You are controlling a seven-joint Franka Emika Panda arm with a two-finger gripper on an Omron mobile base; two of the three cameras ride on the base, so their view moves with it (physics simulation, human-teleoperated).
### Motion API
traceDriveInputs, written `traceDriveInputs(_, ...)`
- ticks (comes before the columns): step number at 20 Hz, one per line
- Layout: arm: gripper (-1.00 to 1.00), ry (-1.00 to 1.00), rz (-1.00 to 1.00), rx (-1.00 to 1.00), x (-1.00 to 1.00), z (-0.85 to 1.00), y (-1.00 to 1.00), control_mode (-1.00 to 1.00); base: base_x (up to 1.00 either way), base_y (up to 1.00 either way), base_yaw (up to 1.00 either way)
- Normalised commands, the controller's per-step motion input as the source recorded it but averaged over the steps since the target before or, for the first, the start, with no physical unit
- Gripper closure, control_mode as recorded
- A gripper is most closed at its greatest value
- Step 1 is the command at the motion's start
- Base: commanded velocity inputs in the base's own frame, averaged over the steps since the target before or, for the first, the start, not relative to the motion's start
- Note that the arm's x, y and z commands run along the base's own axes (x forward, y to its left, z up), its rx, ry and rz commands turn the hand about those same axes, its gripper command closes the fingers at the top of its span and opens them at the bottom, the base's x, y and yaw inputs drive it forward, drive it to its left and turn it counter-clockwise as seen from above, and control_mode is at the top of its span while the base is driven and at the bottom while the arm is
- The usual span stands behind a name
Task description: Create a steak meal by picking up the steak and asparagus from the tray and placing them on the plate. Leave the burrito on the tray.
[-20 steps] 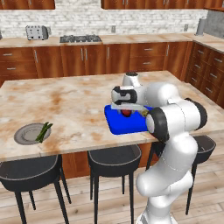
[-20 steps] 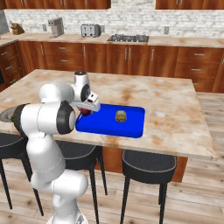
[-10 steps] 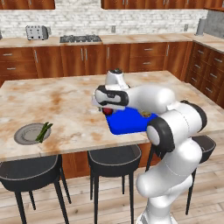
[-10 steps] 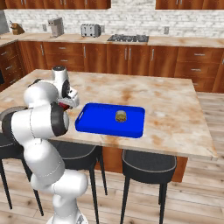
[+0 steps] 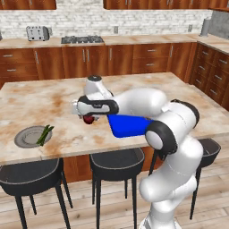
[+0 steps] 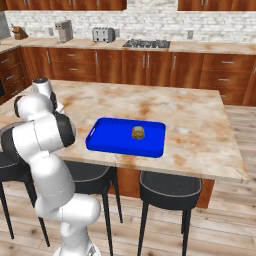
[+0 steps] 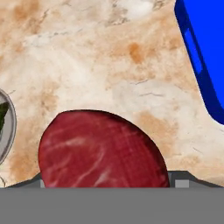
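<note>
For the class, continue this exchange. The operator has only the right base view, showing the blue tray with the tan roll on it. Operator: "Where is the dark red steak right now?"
Observer: The small dark red steak is gripped in the end effector, above the marble counter, just left of the bright blue rectangular tray.
Operator: Where is the asparagus?
Observer: The thin dark green asparagus bundle lies across the round grey plate.
Operator: Is the steak over the plate yet?
Observer: Not yet. In the hand view bare counter lies beyond the steak, with the plate's rim at one edge and the tray at the other.
</note>
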Motion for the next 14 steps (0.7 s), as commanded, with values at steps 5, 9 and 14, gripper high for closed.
traceDriveInputs(5,1.00,0.00,0.00,-0.02,-0.02,-0.08,1.00,-1.00,0.00,0.00,0.00)
traceDriveInputs(9,1.00,0.00,0.00,-0.04,0.00,-0.23,1.00,-1.00,0.00,0.00,0.00)
traceDriveInputs(14,1.00,0.00,0.00,0.01,0.00,-0.01,0.92,-1.00,0.00,0.00,0.00)
